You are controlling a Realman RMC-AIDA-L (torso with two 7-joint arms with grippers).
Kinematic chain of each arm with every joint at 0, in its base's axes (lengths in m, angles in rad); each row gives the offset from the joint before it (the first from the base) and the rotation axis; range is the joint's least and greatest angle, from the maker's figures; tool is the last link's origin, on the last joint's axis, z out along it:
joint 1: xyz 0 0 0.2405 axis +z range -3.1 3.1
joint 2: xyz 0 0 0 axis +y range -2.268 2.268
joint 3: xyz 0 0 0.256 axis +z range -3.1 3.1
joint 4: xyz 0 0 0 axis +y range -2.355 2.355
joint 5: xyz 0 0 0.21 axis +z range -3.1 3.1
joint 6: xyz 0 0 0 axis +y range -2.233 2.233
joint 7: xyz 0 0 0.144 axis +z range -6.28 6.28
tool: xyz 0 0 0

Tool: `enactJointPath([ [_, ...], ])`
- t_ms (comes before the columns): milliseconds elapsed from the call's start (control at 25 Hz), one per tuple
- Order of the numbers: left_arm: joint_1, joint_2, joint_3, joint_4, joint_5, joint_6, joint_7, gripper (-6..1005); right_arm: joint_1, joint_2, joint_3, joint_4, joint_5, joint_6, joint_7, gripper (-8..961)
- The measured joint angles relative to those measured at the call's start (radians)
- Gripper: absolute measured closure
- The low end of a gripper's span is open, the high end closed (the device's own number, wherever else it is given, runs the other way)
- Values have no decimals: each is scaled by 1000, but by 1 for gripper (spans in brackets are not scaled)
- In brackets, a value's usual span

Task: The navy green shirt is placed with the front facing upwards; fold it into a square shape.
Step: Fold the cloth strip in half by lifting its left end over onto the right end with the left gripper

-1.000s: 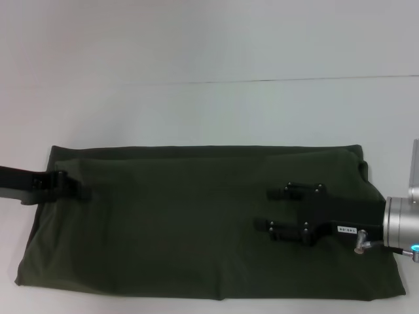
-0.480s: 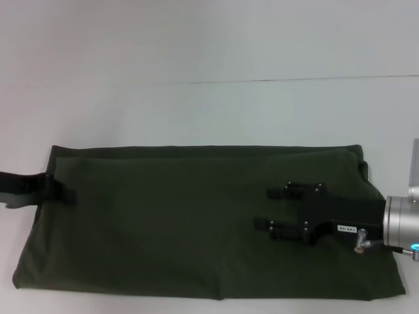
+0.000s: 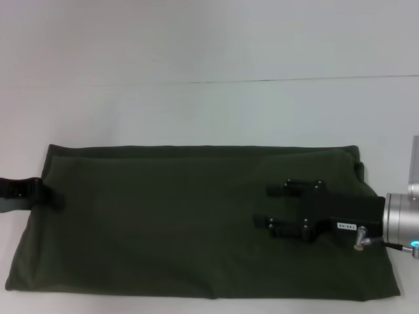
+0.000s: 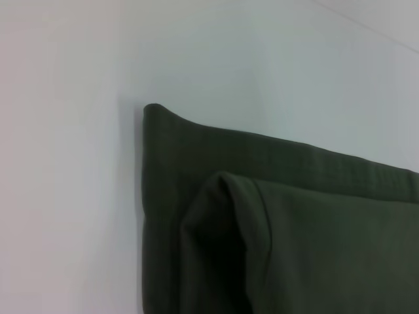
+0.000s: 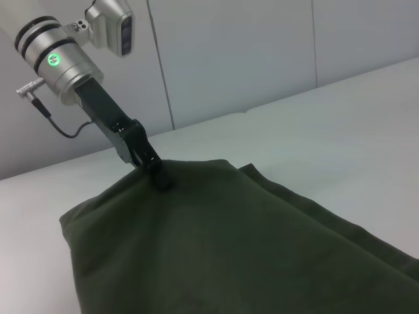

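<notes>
The left gripper (image 3: pixel 55 196), jaws clenched on the navy green shirt (image 3: pixel 190 222) across the lower frame, has dragged its left edge outward, smoothing the fold; the right gripper (image 3: pixel 270 208) hovers released.

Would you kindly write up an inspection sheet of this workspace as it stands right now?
Surface: pale table, bare beyond the cloth.
Job's things: navy green shirt lies flat as a wide folded rectangle, plain side up, no lettering showing; an upper layer sits slightly inside the far and left edges.
Clutter: nothing seen.
Grippers: left gripper at the shirt's left edge, fingertips on the cloth there; right gripper over the shirt's right part, fingers apart.
Cables: a thin lead by the right wrist connector; another at the left arm's wrist.
Surroundings: pale panelled wall behind the table.
</notes>
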Motion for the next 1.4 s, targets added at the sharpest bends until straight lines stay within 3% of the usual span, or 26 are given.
enactJointPath([
  [160, -5, 0, 0, -6, 1, 0, -4, 876, 0, 0, 0, 0, 0, 0, 0, 203],
  [600, -1, 7, -1, 54, 44, -8, -14, 444, 2, 0, 0, -2, 0, 1, 1, 204],
  [920, -6, 14, 0, 98, 88, 0, -14, 201, 3, -2, 7, -4, 0, 2, 9, 204],
  [1120, -9, 10, 20, 91, 96, -13, -14, 127, 4, -2, 9, -5, 0, 2, 10, 203],
  [1400, -12, 4, 69, 57, 102, -43, -14, 126, 6, -2, 9, -4, 0, 2, 11, 203],
])
